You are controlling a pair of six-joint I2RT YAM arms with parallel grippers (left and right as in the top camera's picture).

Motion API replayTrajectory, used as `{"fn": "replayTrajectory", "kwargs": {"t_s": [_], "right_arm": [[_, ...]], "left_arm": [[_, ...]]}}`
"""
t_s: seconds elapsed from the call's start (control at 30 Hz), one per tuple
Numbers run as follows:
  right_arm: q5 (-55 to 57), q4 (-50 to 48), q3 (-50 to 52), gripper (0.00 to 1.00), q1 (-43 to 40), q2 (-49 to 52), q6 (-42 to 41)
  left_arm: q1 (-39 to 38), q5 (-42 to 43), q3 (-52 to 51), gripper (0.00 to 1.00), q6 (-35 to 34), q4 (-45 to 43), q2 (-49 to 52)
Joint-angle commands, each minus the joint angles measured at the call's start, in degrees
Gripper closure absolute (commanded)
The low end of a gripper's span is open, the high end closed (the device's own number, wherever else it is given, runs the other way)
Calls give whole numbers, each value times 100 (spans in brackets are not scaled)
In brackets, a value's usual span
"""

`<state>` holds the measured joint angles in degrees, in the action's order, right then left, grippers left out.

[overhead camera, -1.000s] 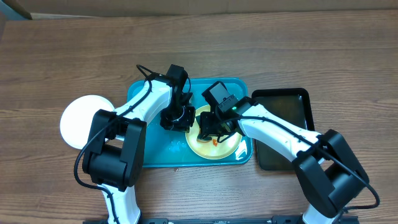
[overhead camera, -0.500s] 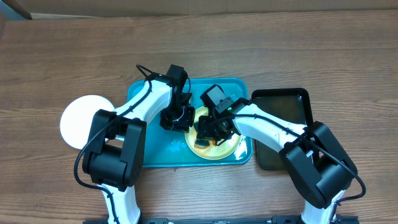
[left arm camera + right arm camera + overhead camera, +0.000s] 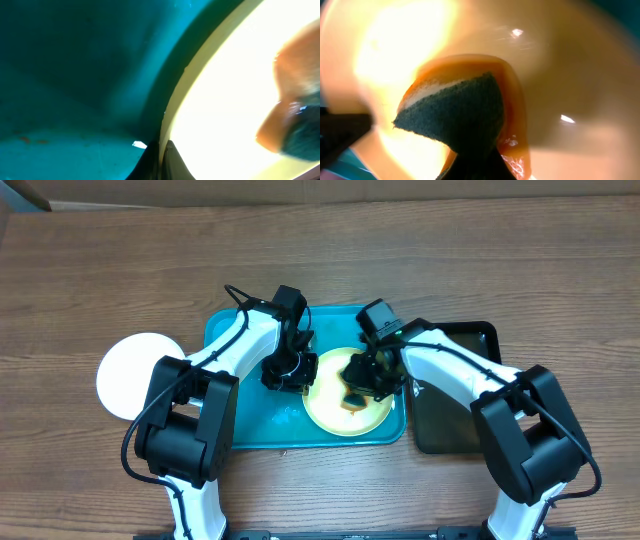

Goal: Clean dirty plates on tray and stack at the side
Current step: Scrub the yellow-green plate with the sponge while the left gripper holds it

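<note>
A yellow plate [image 3: 330,408] lies on the teal tray [image 3: 225,330]. My left gripper [image 3: 300,373] is shut on the plate's left rim; the left wrist view shows the rim [image 3: 172,115] pinched between my fingers [image 3: 162,162]. My right gripper [image 3: 362,385] is shut on a sponge [image 3: 352,395] with an orange body and dark green scouring face, pressed on the plate. The right wrist view shows the sponge [image 3: 460,115] on the plate's surface [image 3: 560,75]. A clean white plate [image 3: 130,372] lies on the table to the left of the tray.
A black tray [image 3: 470,350] sits to the right of the teal tray, partly under my right arm. Small crumbs [image 3: 139,145] and stains lie on the teal tray. Wood table [image 3: 100,270] all around.
My right gripper with the sponge has moved to the right across the yellow plate. The left gripper has stayed holding the rim.
</note>
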<state>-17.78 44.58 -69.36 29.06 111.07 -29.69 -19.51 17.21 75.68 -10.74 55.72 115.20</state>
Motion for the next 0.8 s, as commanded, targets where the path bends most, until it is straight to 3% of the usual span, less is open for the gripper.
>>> {"fn": "replayTrajectory", "kwargs": {"t_s": [0.0, 0.17, 0.5, 0.77], "right_arm": [[557, 452, 105, 96, -59, 116, 332], [-275, 560, 103, 96, 380, 116, 1060], [9, 872, -750, 96, 306, -212, 1207], [15, 756, -643, 96, 789, -57, 1172]], "left_arm": [[17, -275, -94, 96, 2, 59, 85], [17, -275, -94, 96, 2, 59, 85], [17, -275, -94, 96, 2, 57, 85], [17, -275, -94, 96, 2, 61, 85]]}}
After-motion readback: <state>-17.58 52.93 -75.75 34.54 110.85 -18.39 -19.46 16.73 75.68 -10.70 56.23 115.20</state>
